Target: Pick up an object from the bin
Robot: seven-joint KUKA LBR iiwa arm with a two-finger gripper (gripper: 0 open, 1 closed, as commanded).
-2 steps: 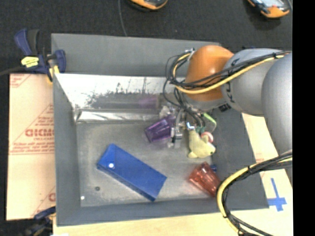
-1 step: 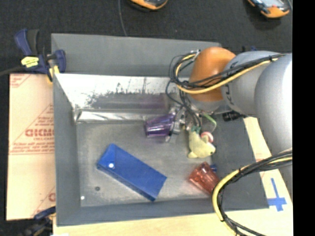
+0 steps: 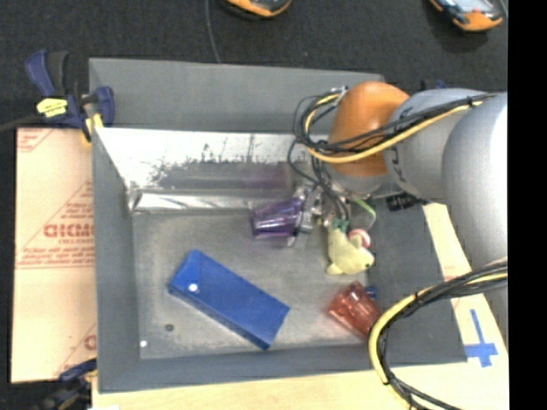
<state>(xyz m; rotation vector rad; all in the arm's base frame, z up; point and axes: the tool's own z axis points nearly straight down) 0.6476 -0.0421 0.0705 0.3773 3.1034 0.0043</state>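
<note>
Grey bin (image 3: 171, 254), back right: gripper (image 3: 306, 214) against purple cup (image 3: 273, 221), grip state can't tell. Centre on cup, lift straight, avoid yellow toy (image 3: 346, 254).

The bin (image 3: 115, 254) held four things on its floor. A small cup (image 3: 273, 220) lay on its side near the back wall, right of centre. My arm (image 3: 427, 152) came in over the bin's right rim, and its end hung just beside the cup's right end; whether they touched I could not tell. A lumpy toy (image 3: 346, 254) lay right of the cup and a little nearer the front. A small crumpled thing (image 3: 352, 310) lay in front of the toy, near the front right corner. A flat slab (image 3: 229, 300) lay slantwise, left of centre toward the front, well apart from the others.
</note>
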